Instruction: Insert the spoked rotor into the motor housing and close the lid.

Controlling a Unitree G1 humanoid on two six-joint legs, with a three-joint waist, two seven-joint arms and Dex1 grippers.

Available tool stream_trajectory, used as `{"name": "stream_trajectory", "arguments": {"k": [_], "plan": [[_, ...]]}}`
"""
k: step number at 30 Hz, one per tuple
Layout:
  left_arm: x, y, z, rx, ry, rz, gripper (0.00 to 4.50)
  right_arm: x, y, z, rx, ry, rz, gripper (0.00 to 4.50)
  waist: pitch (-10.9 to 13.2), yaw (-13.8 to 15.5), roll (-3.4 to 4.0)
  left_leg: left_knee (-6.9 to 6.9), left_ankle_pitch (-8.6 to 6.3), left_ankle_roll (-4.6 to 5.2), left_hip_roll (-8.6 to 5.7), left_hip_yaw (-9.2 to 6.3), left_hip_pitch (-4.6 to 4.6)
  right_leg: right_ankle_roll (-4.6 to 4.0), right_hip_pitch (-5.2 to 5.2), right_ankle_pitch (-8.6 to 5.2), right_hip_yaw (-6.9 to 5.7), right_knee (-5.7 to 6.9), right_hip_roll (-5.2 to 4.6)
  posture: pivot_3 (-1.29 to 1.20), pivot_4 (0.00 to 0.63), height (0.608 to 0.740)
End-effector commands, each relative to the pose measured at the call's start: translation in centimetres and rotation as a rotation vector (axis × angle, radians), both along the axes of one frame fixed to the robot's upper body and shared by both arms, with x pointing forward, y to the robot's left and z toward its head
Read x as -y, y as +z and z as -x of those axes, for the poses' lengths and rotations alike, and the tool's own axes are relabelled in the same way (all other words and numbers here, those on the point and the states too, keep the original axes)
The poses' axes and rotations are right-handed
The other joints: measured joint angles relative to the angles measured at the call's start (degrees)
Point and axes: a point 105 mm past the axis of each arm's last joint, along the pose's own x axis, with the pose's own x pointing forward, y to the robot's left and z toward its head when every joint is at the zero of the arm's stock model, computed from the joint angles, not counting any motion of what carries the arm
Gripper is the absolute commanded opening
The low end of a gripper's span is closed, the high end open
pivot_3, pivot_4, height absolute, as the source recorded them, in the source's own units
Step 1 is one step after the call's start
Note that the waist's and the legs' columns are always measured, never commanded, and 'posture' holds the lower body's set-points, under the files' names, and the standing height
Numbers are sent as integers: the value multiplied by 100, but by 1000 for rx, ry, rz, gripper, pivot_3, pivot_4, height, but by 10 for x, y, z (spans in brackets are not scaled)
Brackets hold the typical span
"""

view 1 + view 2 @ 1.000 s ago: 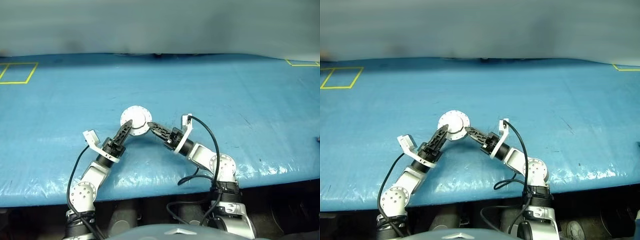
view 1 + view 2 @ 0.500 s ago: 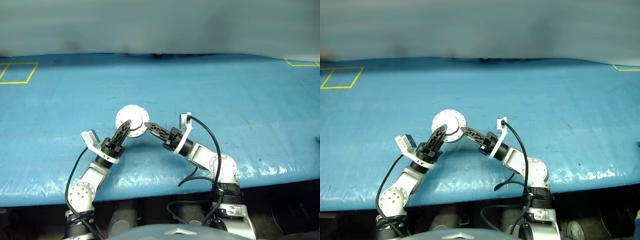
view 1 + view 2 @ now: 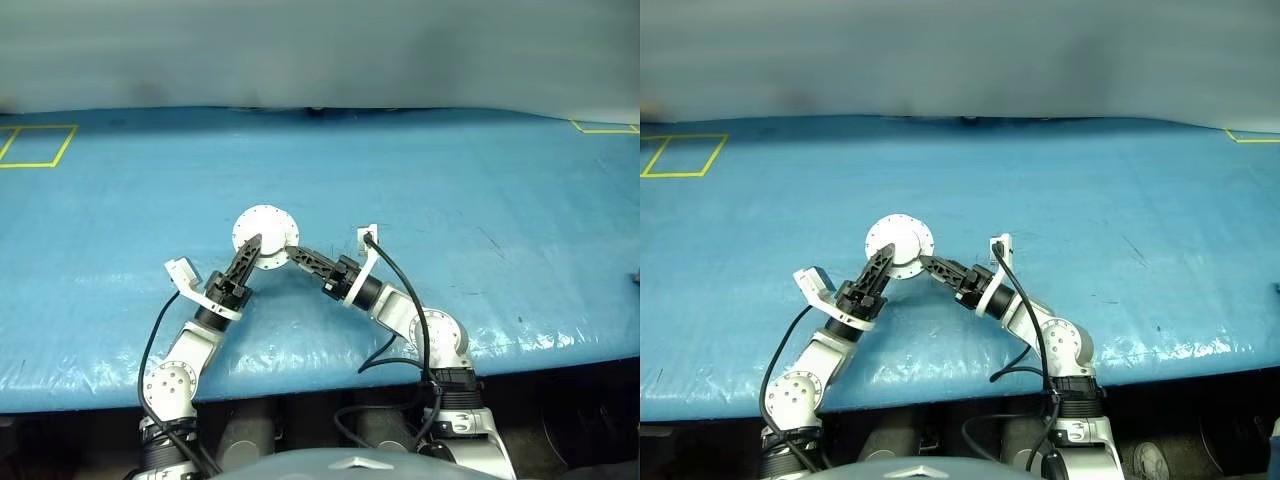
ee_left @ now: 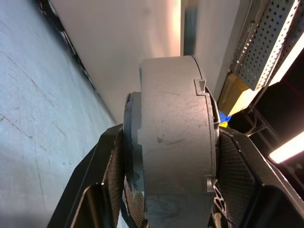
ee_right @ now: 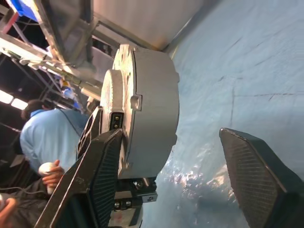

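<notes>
Held roughly flat above the blue-covered bench (image 3: 480, 180): closed round grey metal motor housing (image 3: 264, 231), flat faces clenched between left claw (image 3: 250, 252) fingers, with released right claw (image 5: 180, 161) straddling its rim, one finger touching, other well apart.

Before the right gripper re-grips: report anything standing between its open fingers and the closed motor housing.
Nothing visible does. The right gripper is open around the motor housing, with only blue table cover showing in the gap. The left gripper clamps the housing's faces from the other side.
</notes>
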Motion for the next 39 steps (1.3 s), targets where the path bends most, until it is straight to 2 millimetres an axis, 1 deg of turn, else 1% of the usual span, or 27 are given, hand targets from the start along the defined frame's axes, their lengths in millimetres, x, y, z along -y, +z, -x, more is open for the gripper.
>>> {"name": "stream_trajectory", "arguments": {"k": [1, 6, 7, 11, 14, 17, 19, 23, 25, 26, 28, 29, 30, 33, 37, 39], "plan": [[-27, 16, -20, 32, 210, -7, 2539, 16, 6, -15, 24, -111, -1, 3406, 5, 5, -9, 2, 1, 1, 0, -1, 0, 1, 1, 1, 0, 0, 0, 0, 150, 740], [-56, 15, -45, -35, 410, -13, 2539, 27, 4, -19, 26, -158, 11, 3406, 10, 2, -18, 3, 2, 3, -2, -2, -1, 8, 2, 10, 5, 0, 5, 0, 150, 740], [-61, 15, -50, -45, 439, -14, 2539, 28, 5, -19, 30, -161, 13, 3406, 11, 2, -19, 2, 2, 4, -4, -3, -2, 20, 2, 33, 7, 0, 6, 0, 150, 740], [-77, 11, -70, -106, 525, -46, 2539, 32, 8, -16, 54, -169, 8, 3406, 16, 14, -31, 2, 2, 5, -6, -4, -5, 18, 4, 41, 7, -2, 9, 0, 150, 740], [-80, 3, -79, -160, 554, -65, 2539, 33, 9, -16, 61, -178, 14, 3406, 19, 2, -35, 4, 2, 6, -7, -3, -5, 26, 6, 45, 9, -3, 10, 0, 150, 740], [-74, -6, -85, -202, 530, -104, 2539, 34, 8, -15, 68, -186, 23, 3406, 19, 0, -37, 7, 2, 7, -9, -2, -5, 31, 7, 48, 12, -4, 10, 0, 150, 740], [-70, -9, -86, -209, 514, -109, 2539, 33, 7, -14, 70, -185, 28, 3406, 18, 1, -37, 7, 3, 6, -9, -2, -5, 31, 7, 47, 12, -3, 10, 0, 150, 740], [-69, -13, -83, -216, 508, -118, 2539, 31, 4, -13, 70, -176, 50, 3406, 18, -1, -37, 8, 5, 3, -6, -2, -3, 31, 7, 47, 11, -2, 10, 0, 150, 740], [-71, -16, -80, -216, 502, -122, 3101, 29, 2, -12, 66, -169, 56, 3441, 18, 0, -37, 9, 6, 3, -6, -3, -3, 31, 7, 48, 11, -1, 10, 0, 150, 740], [-71, -16, -79, -215, 498, -128, 3267, 28, 1, -12, 64, -166, 60, 3441, 17, -1, -37, 10, 6, 3, -6, -3, -2, 31, 8, 48, 11, -1, 10, 0, 150, 740], [-74, -17, -74, -204, 503, -161, 3892, 27, -1, -12, 54, -162, 69, 3441, 15, -5, -37, 10, 7, 2, -5, -2, 3, 31, 11, 48, 12, 1, 10, 0, 150, 740], [-81, -18, -72, -206, 542, -182, 4233, 27, -2, -12, 53, -158, 72, 3441, 15, -8, -37, 10, 8, 1, -4, -2, 4, 30, 11, 48, 12, 2, 10, 0, 150, 740], [-88, -18, -69, -209, 578, -202, 4477, 26, -2, -12, 52, -154, 74, 3441, 14, -17, -37, 10, 9, 0, -3, -2, 6, 30, 13, 48, 12, 2, 11, 0, 150, 740], [-105, -17, -60, -205, 654, -270, 4477, 26, -2, -14, 54, -154, 83, 3441, 13, -57, -36, 10, 11, -5, 4, 2, 14, 29, 13, 49, 16, 4, 18, 0, 150, 740], [-119, -15, -53, -198, 709, -326, 4477, 28, -1, -18, 58, -164, 89, 3441, 13, -62, -36, 9, 16, -12, 15, 1, 14, 12, 10, 57, 17, 6, 28, 0, 150, 740], [-131, -14, -46, -193, 753, -405, 4477, 30, 0, -21, 75, -174, 119, 3441, 13, -72, -36, 9, 17, -14, 17, 2, 15, 11, 10, 57, 17, 7, 30, 0, 150, 740]]}}
